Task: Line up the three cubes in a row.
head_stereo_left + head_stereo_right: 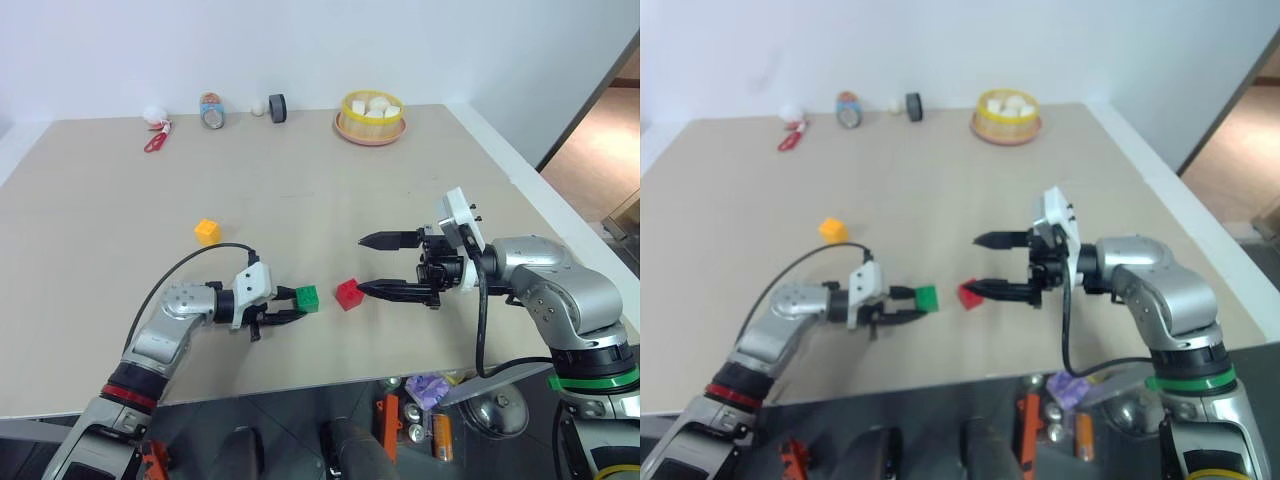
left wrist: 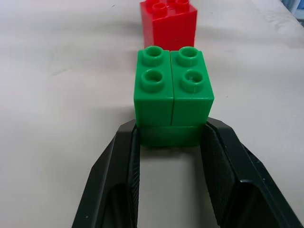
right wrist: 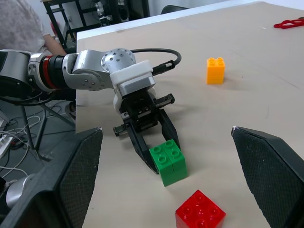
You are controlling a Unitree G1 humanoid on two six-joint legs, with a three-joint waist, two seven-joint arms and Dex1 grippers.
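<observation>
The left gripper pinches the green cube by its lower part, its fingers hiding the cube's flanks, with the red cube just beyond, its top cut off in the left wrist view. The right gripper points nearly sideways, spread wide, just to the right of the red cube. The yellow-orange cube sits well apart on open beige table, far from the near edge; a yellow bowl stands at the back by the white wall.

Around the red studded plastic cube the beige tabletop lay mostly bare. The green studded plastic cube, clamped in the left gripper, blocked its left side; the spread right gripper crowded its right. The yellow-orange studded cube stood well apart, far-left.
</observation>
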